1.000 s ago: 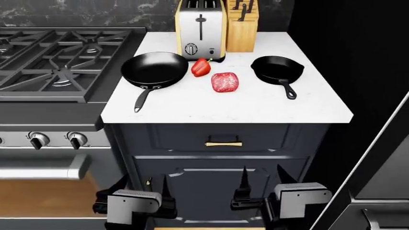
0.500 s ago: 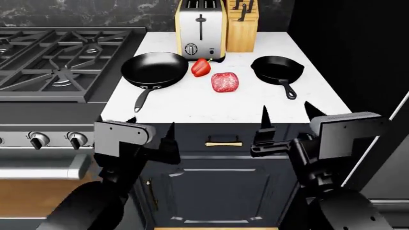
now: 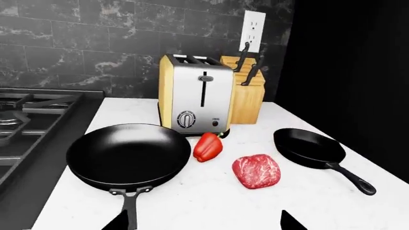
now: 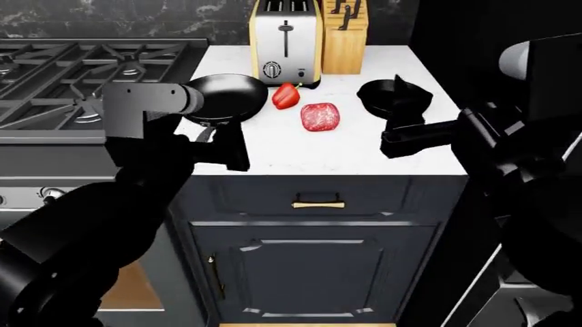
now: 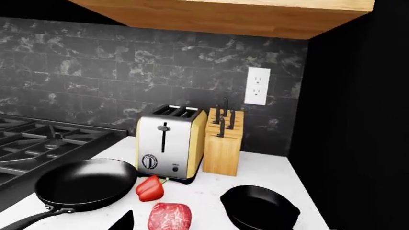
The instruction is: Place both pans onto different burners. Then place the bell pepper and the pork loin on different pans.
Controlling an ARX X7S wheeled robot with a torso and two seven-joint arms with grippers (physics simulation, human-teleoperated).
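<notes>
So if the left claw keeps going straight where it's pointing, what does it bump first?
Probably the big pan: its handle runs right between the left claw's fingertips, with the pan bowl just beyond. Depth is hard to judge, so it may still be a little short of touching.

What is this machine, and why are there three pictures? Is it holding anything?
It's a kitchen robot with two arms. One picture looks down from its head; the other two come from cameras near each gripper. On the white marble counter lie a wide glossy black frying pan, a smaller deep matte black pan, a little red bell pepper and a slab of raw pink pork loin. The left gripper and right gripper hold nothing. The grey stove grates wait beside the counter.
</notes>
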